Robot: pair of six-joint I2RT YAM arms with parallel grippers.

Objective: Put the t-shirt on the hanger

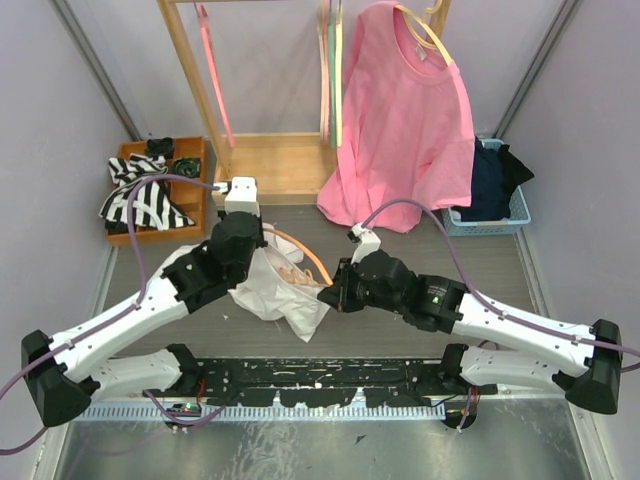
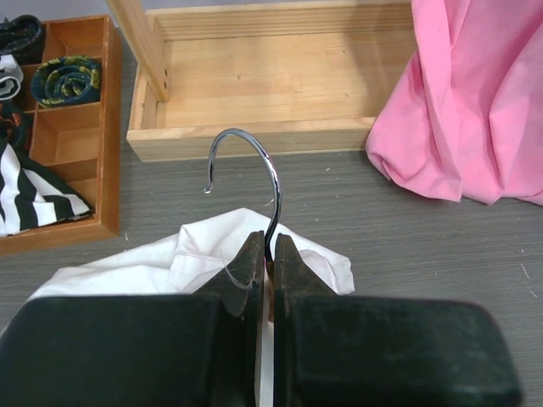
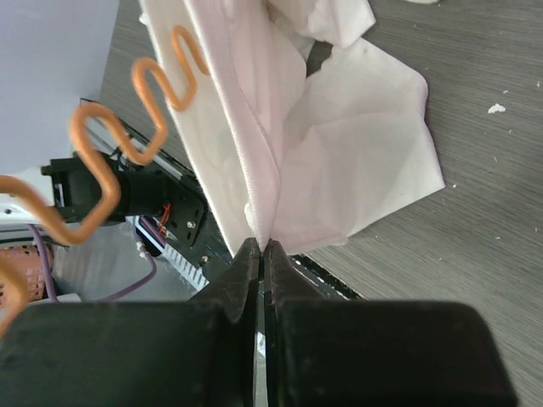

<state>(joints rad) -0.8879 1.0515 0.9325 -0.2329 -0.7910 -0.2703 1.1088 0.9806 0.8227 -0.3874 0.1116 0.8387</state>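
Pinching shows only in wrist views — left tool (image 2: 268,243) on hanger (image 2: 275,186), right tool (image 3: 260,247) seemingly on t-shirt (image 3: 356,144).

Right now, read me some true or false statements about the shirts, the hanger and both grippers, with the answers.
1. The left gripper is shut on the hanger, at its hook. True.
2. The right gripper is open and holds nothing. False: it is shut on an edge of the white t-shirt.
3. The white t-shirt is already hanging up. False: it is held up off the table by the right gripper.
4. The pink t-shirt hangs at the back. True.
5. The striped cloth lies over the wooden tray. True.
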